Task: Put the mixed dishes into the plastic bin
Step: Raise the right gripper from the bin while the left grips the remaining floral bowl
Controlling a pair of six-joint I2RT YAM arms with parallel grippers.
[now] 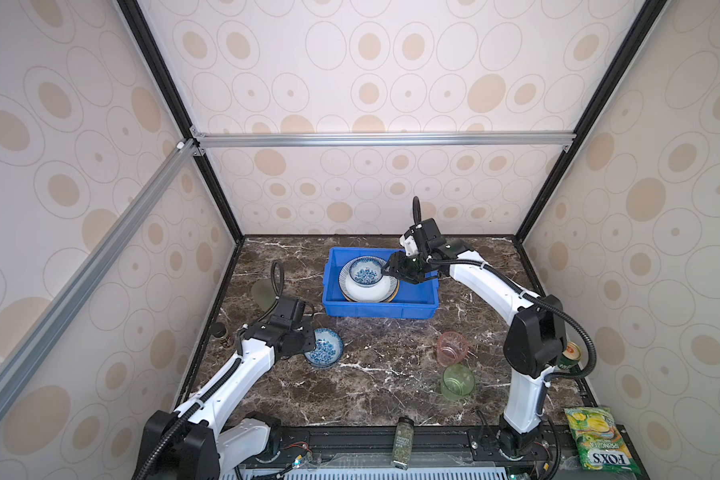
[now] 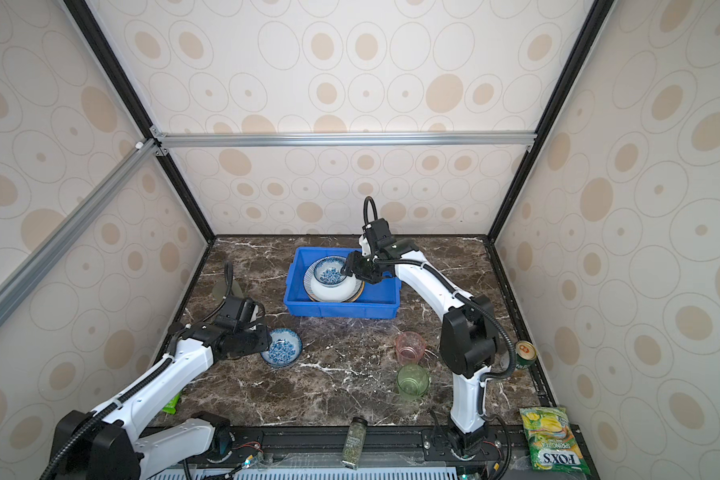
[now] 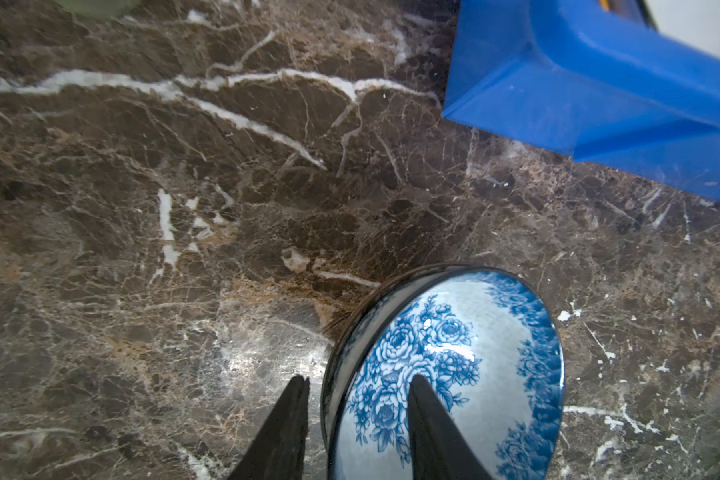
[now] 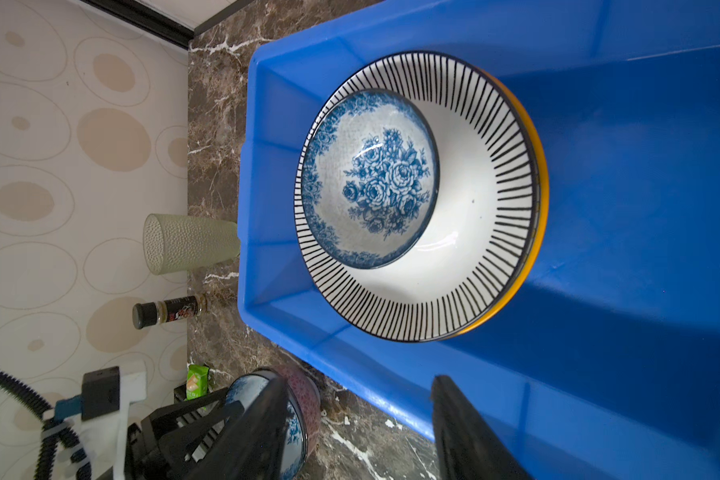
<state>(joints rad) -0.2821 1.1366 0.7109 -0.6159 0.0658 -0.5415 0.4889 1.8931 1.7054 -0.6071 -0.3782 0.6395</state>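
Straddling the rim of the floral bowl (image 3: 454,374) on the table (image 3: 184,208), short of the plastic bin (image 1: 375,309), the left fingers (image 3: 283,432) stood narrow, one inside, one outside; a clamp could not be confirmed. Right fingers (image 4: 466,432) hung wide, empty, over the bin. Glazed ceramic judged stiff, slippery, chippable; rim pinch suited

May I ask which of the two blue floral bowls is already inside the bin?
The floral bowl resting on the striped-rim plate in the bin; the other floral bowl sits on the table, its rim between the jaws of the left gripper.
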